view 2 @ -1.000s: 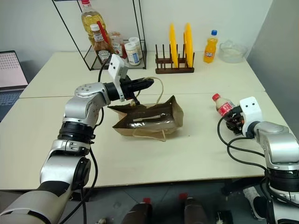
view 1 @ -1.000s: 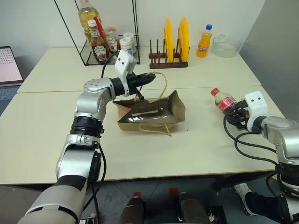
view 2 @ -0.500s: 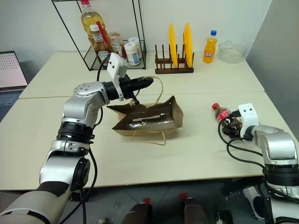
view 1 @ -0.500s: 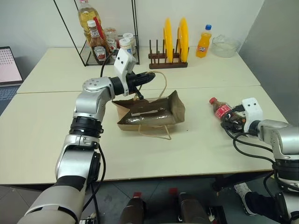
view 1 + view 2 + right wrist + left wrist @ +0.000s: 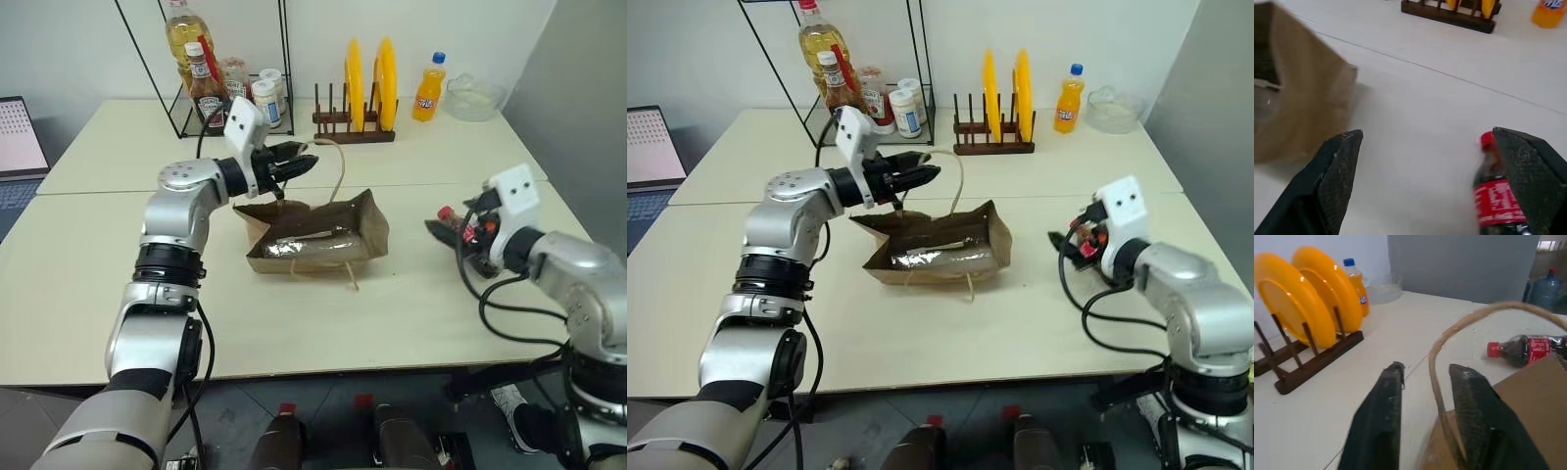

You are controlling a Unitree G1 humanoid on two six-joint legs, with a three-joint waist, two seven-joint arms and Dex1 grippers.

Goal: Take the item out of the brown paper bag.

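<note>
The brown paper bag (image 5: 318, 235) stands upright mid-table, mouth facing up, one cord handle (image 5: 338, 168) arching upward. My left gripper (image 5: 1425, 369) hovers level at the bag's mouth, fingers (image 5: 1386, 401) parted, the cord rising through the gap between them. The item (image 5: 1496, 200), a small dark bottle with a red cap and red label, lies on the table to the right of the bag, outside it. My right gripper (image 5: 1425, 133) stands wide open well above the table, the item (image 5: 1523, 348) beside one finger, nothing held.
At the back stand a wire rack with ketchup and oil bottles (image 5: 201, 83), a wooden rack of yellow plates (image 5: 367, 78), an orange soda bottle (image 5: 427, 88) and a glass bowl (image 5: 475, 96). A laptop (image 5: 18, 137) sits far left.
My right gripper laid the item on the table, opened wide and swung left toward the bag. My left gripper, shut on the cord handle before, has parted its fingers and shifted slightly left.
</note>
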